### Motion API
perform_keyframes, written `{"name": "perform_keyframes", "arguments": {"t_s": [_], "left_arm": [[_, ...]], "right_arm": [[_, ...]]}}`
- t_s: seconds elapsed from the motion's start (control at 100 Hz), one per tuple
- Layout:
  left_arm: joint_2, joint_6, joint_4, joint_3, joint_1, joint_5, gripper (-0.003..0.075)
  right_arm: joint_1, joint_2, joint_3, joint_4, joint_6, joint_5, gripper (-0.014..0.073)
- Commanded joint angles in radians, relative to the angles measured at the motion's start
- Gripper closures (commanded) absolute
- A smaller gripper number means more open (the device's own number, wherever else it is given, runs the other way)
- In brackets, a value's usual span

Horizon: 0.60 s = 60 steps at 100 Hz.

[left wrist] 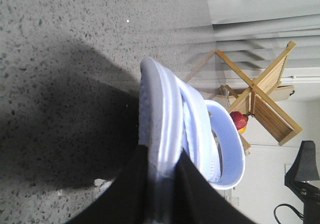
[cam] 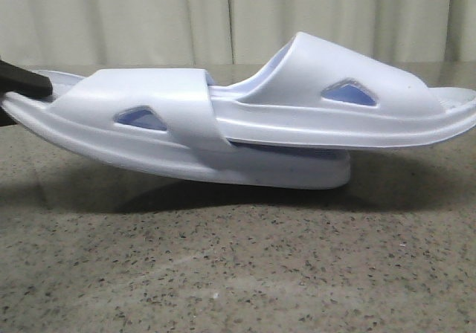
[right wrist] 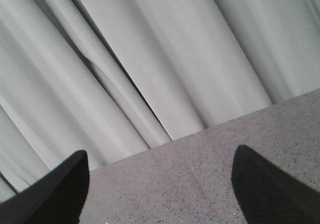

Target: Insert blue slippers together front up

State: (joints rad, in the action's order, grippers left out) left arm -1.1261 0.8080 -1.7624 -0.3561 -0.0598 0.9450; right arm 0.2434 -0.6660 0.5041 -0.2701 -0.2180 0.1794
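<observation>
You see only a dark tip of the left hand (cam: 16, 80) at the front view's left edge; the arm behind it is cut off. The two pale blue, almost white moulded foam slippers (cam: 245, 125) lie nested, long axes running left to right across the speckled grey stone desk (cam: 238, 266). One slipper's end is pushed under the other's wide strap, hiding its tip and much of the ribbed footbeds. The left end is lifted off the desk while the lower sole appears to rest on it toward the right, though the shadow makes that contact hard to judge.

From the left wrist view, the black fingers (left wrist: 127, 194) are clamped on the edge of a slipper sole, slippers on edge before the camera.

The right hand (right wrist: 160, 184) has its fingers spread wide apart, gripping nothing, aimed at the pale pleated curtain (right wrist: 150, 54) beyond the desk edge.
</observation>
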Motion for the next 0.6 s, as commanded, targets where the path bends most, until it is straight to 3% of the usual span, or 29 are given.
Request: {"name": "perform_keyframes", "arguments": {"t_s": [0.0,0.1,0.29,0.59], "left_arm": [[0.009,0.009,-0.099,-0.034,-0.007,0.052,0.0658],[0.009,0.027,-0.099,-0.034,-0.007,0.052,0.0544],[0.009,0.061,-0.099,-0.036,-0.007,0.019,0.0246],[0.009,0.268,-0.099,-0.105,0.015,-0.106,0.0220]], "right_arm": [[-0.009,0.003,0.034,0.017,0.007,0.072,0.0080],[-0.009,0.003,0.034,0.017,0.007,0.072,0.0080],[-0.009,0.003,0.034,0.017,0.007,0.072,0.0080],[-0.009,0.003,0.034,0.017,0.007,0.072,0.0080]]}}
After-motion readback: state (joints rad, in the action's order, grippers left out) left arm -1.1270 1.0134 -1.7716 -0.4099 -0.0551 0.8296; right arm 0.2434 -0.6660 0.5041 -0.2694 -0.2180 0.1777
